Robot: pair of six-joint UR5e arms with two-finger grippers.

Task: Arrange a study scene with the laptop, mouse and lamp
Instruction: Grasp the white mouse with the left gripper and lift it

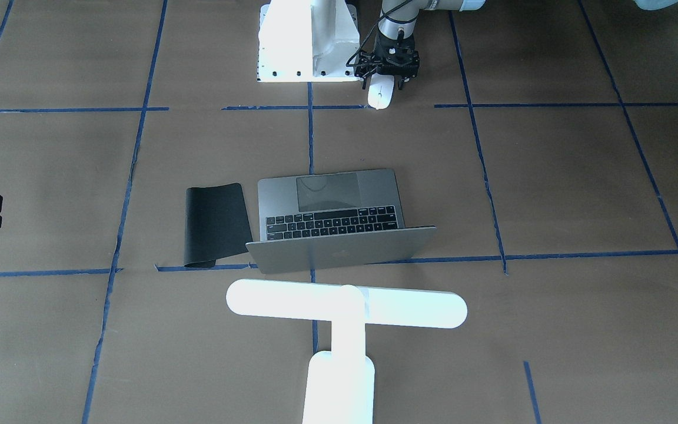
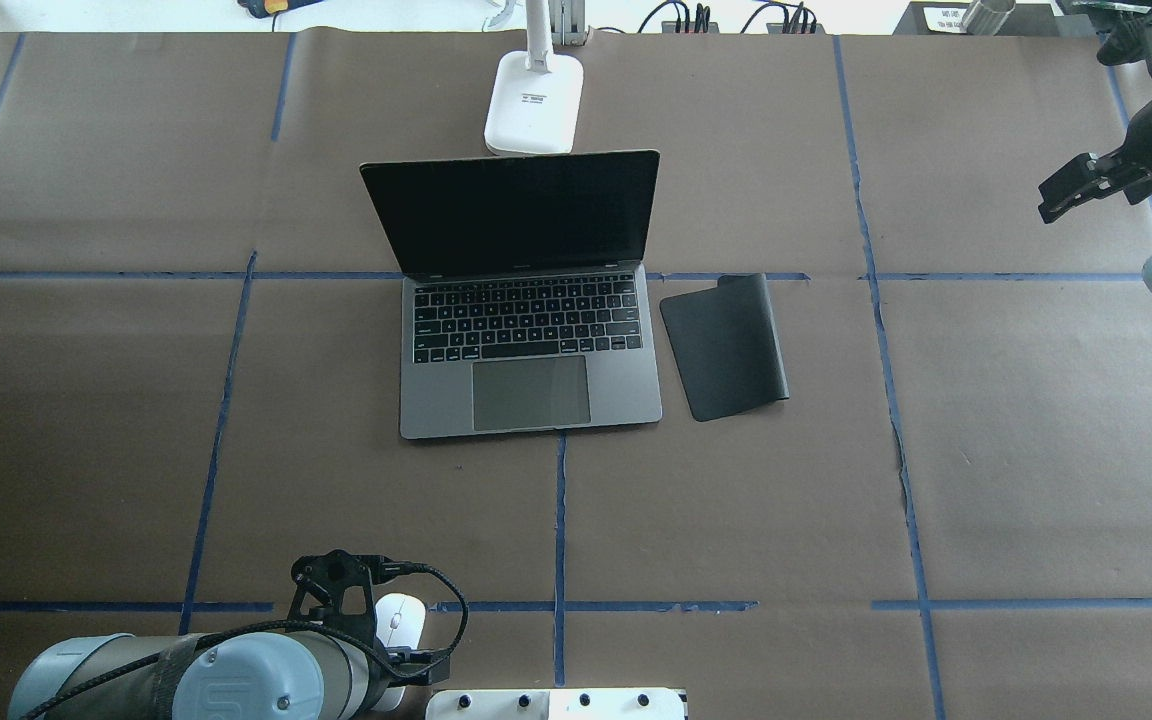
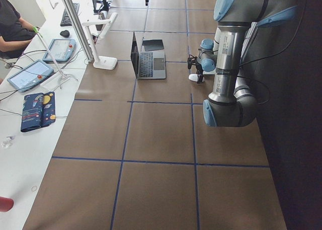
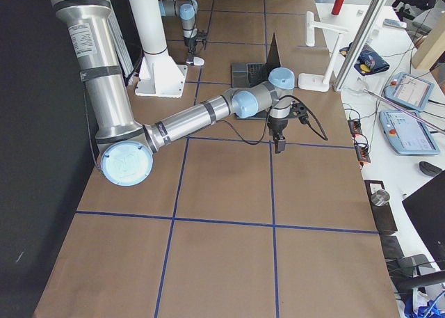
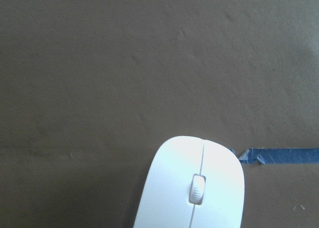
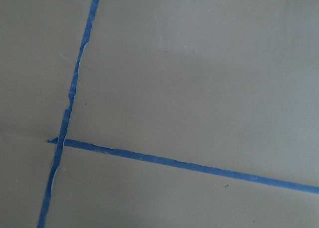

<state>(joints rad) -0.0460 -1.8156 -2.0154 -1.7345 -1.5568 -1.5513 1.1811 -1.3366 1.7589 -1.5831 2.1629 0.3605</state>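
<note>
**At the robot's edge, the left claw (image 1: 385, 83) straddles the mouse (image 1: 379, 94)**

We see its fingers flank the mouse beside the pedestal (image 1: 306, 41); whether they grip, we cannot tell. The open laptop (image 2: 526, 330) sits mid-table, the lamp (image 1: 345, 306) behind it at the far edge. The right claw (image 2: 1061, 200) hovers near the right edge, its width unclear.

Lighting is bright and even. The lamp (image 1: 346, 307) and mouse (image 5: 192, 185) overexpose to glaring white; shadows are soft.
</note>
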